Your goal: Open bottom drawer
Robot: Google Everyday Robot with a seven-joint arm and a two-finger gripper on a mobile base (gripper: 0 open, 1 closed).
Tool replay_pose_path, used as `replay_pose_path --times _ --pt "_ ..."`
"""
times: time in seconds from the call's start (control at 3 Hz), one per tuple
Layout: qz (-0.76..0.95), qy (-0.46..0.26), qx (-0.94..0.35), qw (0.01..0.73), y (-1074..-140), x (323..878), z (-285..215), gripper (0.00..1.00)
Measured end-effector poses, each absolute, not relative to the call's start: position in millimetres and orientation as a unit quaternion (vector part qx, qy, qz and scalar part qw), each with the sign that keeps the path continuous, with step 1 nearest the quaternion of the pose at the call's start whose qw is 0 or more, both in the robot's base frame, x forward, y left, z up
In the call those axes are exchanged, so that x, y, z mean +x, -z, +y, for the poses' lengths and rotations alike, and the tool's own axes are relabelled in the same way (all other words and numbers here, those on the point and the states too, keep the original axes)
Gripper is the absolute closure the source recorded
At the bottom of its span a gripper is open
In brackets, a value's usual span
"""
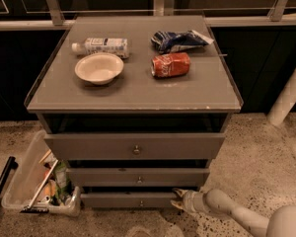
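Note:
The grey cabinet has three drawers. The bottom drawer [130, 200] is the lowest: a slim flat grey front with a tiny round knob [141, 203] at its centre, near the floor. Its front stands slightly forward under the middle drawer [138, 177]. My gripper [176, 199] comes in from the lower right on a white arm and sits at the right end of the bottom drawer front, right of the knob. The taller top drawer [134, 146] is above.
On the cabinet top lie a white bowl [98, 68], a plastic bottle [102, 46], a crushed red can [170, 64] and a blue bag [180, 40]. A clear bin [35, 184] of items stands on the floor left of the cabinet. A white post [289, 94] stands at right.

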State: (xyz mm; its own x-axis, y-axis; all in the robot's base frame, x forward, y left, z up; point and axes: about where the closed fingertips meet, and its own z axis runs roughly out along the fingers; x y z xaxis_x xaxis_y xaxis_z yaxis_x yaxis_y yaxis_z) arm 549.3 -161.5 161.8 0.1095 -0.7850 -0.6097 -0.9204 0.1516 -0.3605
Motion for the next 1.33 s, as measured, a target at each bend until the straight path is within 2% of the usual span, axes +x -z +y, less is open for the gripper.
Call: replay_pose_path --times 0.33,0.67,1.0,1.33 --pt "0.661 -0.091 -0.645 0.372 -166.3 549.0 -161.8 1.0" --pt "0.677 -0.111 -0.631 0.363 -170.2 524.5 -176.0 1.0" --pt "0.677 -0.111 -0.631 0.363 -173.6 524.4 -175.9 1.0" --pt "0.677 -0.111 -0.631 0.363 -173.6 524.4 -175.9 0.81"
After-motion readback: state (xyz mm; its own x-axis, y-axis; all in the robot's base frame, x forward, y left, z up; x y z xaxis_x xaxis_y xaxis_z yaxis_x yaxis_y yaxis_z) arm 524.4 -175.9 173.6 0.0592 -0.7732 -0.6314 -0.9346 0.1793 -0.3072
